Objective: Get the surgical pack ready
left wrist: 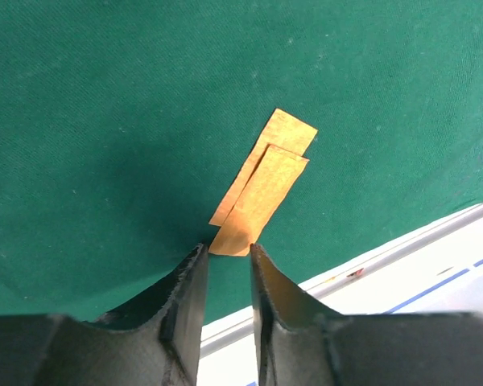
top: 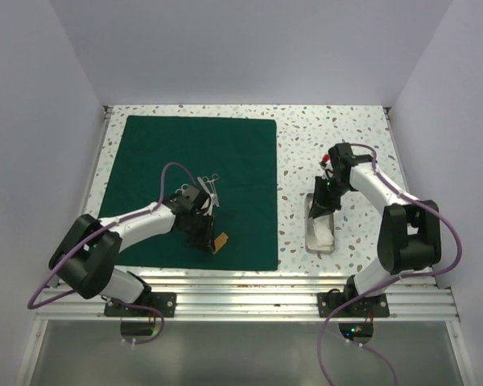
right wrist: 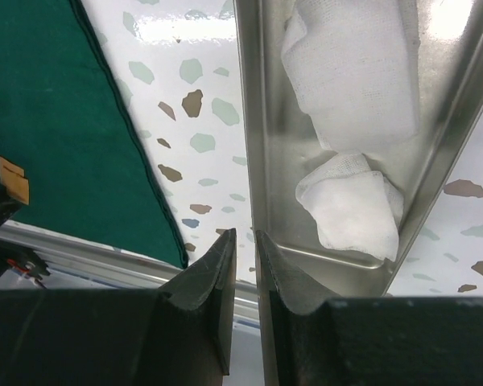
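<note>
The drape [top: 193,153] lies flat on the worktop [top: 338,137], with the tray [right wrist: 253,121] of gauze [right wrist: 354,64] beside it. The left tool [left wrist: 229,253] stands narrow around a strip [left wrist: 266,177]; whether it grips, I can't tell. The right tool [right wrist: 245,237] is slightly parted and empty at the tray corner. Still loading, I'd say: gauze goes next.

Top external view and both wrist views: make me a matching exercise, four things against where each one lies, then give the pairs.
Things:
1. drape
2. orange strips
3. gauze pads
4. tray

Places:
A. inside the tray
B. on the drape, near its front edge
C. on the speckled table, right of the drape
D. spread flat over the table's left half

Pairs: 1-D, 2-B, 3-A, 4-C
</note>
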